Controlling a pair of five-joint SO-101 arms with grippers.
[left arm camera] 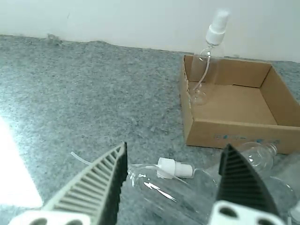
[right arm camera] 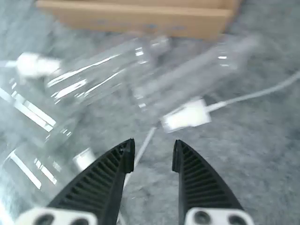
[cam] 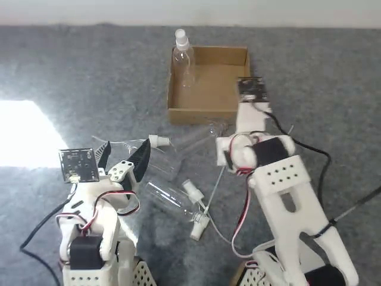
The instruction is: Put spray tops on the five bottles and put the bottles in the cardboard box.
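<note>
A loose white plastic spray top (right arm camera: 186, 117) lies on the grey felt-covered table (cam: 89, 71) just ahead of the right gripper (right arm camera: 152, 146), whose black ribbed jaws stand narrowly parted and hold nothing. The top's long axis runs crosswise to the gripper's reach. Its head points toward the left arm's side, and its thin dip tube (right arm camera: 262, 91) trails off to the outer side, away from that arm.

The right arm looks much the nearer of the two to this top. Because the jaws part along the same line as the tube, the pick-up probably calls for a short advance and perhaps a turn of the wrist.

Just past the top, two clear plastic bottles (right arm camera: 103, 70) lie on their sides. Both slant away from the gripper, and at least one has its neck toward the brown cardboard box (right arm camera: 140, 18) beyond.

The left gripper (left arm camera: 176, 149) hangs spread wide and empty. A second white spray top (left arm camera: 174, 168) lies just ahead of its jaws, resting on or against another clear bottle on its side (left arm camera: 187, 194). That top's tube runs off to the gripper's outer side.

Well beyond both grippers, one capped bottle (cam: 183, 59) stands upright in a far corner of the box. The job appears to be at an early stage, with four bottles left to fit and pack.
</note>
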